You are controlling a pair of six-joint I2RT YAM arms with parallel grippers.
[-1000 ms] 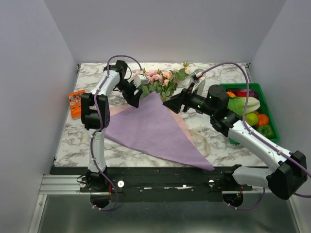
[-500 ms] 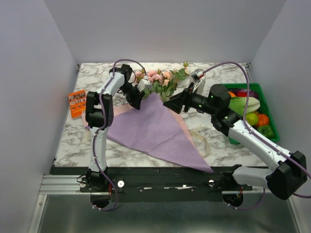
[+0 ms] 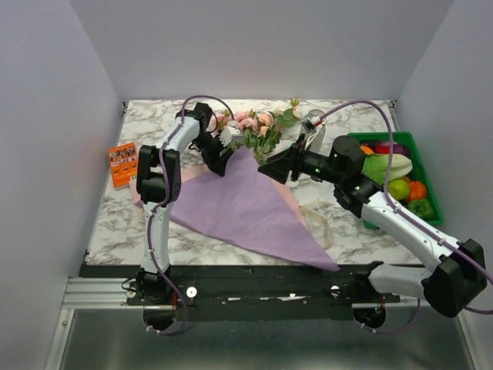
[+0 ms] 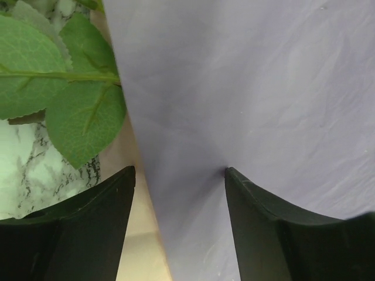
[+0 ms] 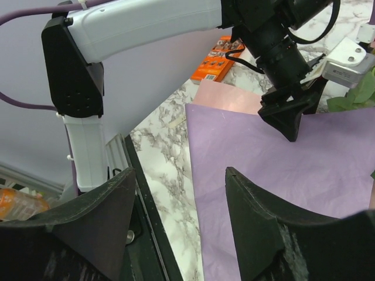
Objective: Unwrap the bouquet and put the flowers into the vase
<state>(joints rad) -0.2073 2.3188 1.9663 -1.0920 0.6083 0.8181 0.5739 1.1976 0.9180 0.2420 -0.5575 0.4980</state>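
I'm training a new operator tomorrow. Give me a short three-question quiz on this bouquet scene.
1. True or false: the purple paper lies spread open on the table.
2. The green crate sits on the robot's: A) right side, B) left side, C) near edge.
3. Fill in: the right hand is ___, with nothing between its fingers.
Key: 1 true; 2 A; 3 open.

Marble-pattern table — plain pale-grey walls on three sides.

Purple paper lined pink, pink and peach roses, green leaves, grey-veined white marble table.
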